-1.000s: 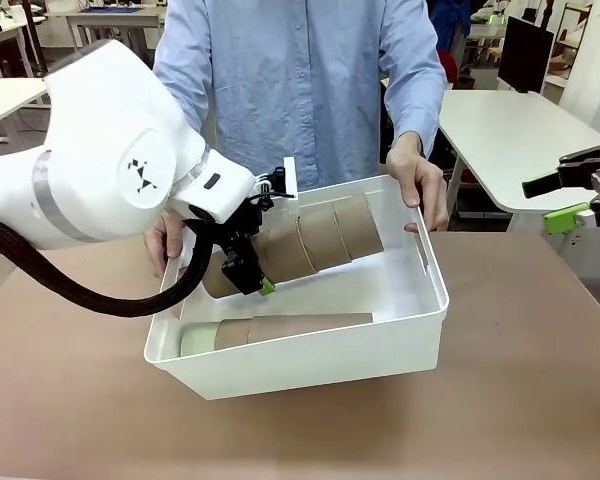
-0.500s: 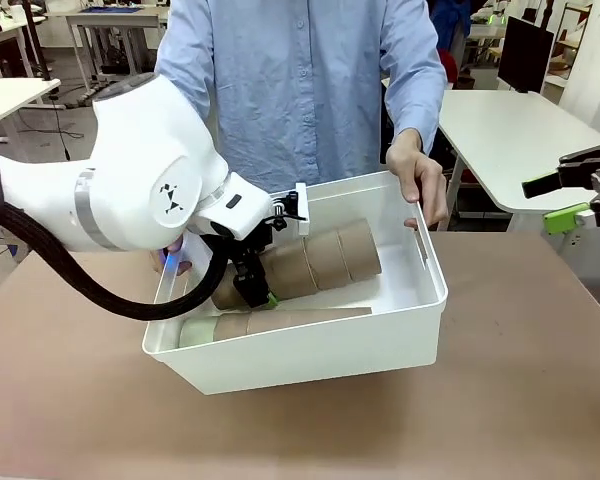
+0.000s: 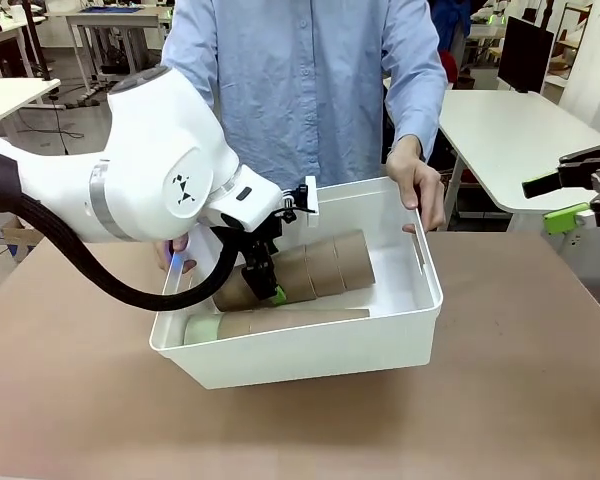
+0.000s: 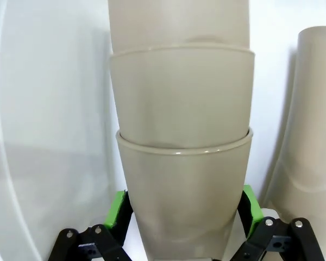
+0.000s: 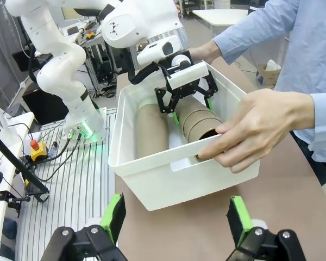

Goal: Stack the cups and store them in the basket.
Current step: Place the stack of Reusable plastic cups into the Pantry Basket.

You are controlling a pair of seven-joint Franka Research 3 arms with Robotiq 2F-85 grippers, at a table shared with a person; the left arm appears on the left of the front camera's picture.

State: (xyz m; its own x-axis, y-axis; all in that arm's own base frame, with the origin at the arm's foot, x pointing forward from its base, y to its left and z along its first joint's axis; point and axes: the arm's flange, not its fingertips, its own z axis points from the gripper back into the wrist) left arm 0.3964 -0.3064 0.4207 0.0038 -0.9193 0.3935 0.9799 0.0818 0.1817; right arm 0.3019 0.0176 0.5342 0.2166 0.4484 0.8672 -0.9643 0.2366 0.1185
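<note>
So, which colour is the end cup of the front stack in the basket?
Pale mint green; the front view shows it best.

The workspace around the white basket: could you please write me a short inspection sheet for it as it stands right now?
Surface: brown table, bare around the basket.
Job's things: white basket tilted, held at its far rim by the person's hands; inside lie a stack of tan cups and a second stack with a mint green cup at its end.
Clutter: nothing seen.
Grippers: left gripper inside the basket, jaws open either side of the tan stack; right gripper open, empty, off to the side.
Cables: black hose along the left arm.
Surroundings: white tables behind the person.
</note>
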